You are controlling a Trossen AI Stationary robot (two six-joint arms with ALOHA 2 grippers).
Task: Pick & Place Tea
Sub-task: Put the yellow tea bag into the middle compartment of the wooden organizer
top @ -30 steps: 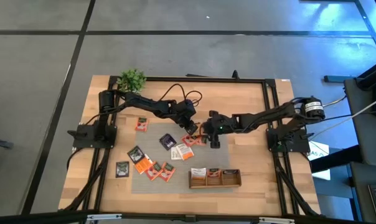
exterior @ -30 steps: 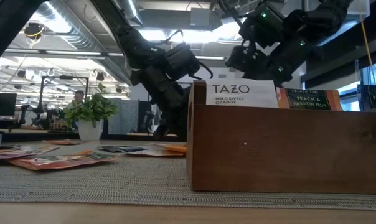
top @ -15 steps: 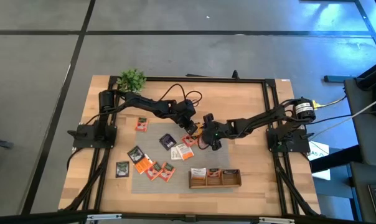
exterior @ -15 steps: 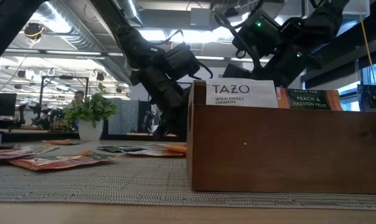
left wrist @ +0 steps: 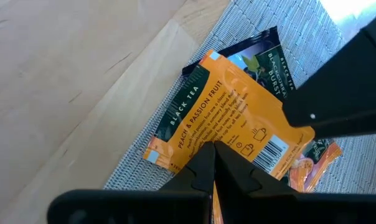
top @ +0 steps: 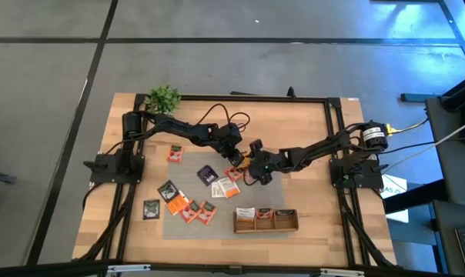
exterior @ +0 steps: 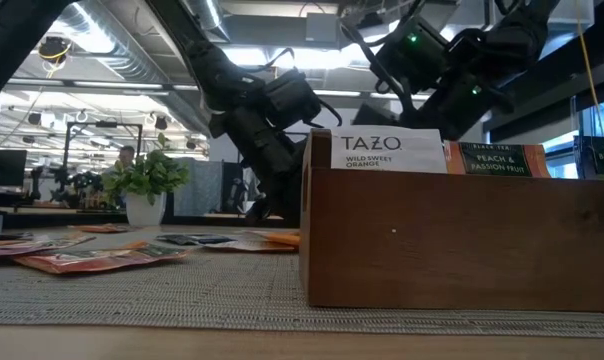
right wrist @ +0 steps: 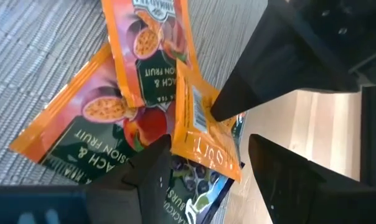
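My left gripper (top: pixel 234 159) hovers over the far edge of the grey mat (top: pixel 217 201), shut on an orange tea sachet (left wrist: pixel 225 118). My right gripper (right wrist: pixel 210 143) is close beside it on the right, open. Its fingers stand on either side of the sachet's free edge (right wrist: pixel 203 149). More sachets lie flat below: orange ones (right wrist: pixel 94 124) and a dark one (right wrist: pixel 197 186). Others are scattered on the mat (top: pixel 190 209). The wooden tray (top: pixel 265 228) at the near side holds upright sachets (exterior: pixel 387 150). My left gripper pinches the orange sachet between its two fingers at the edge by the barcode (left wrist: pixel 228 146). The fingers slant down from the far left. The sachet is tilted, raised above the sachets on the mat. I cannot tell whether my right gripper's fingers (right wrist: pixel 157 168) touch it.
One dark sachet lies on the bare wood left of the mat. A potted plant (top: pixel 163 98) stands at the far left corner. A black frame (top: pixel 329 123) runs around the table.
My right gripper has moved toward the table's left and a little down, up to the left gripper, and has rolled about its own axis. Its fingers now stand around the held sachet's edge. The left gripper and the sachet have kept still.
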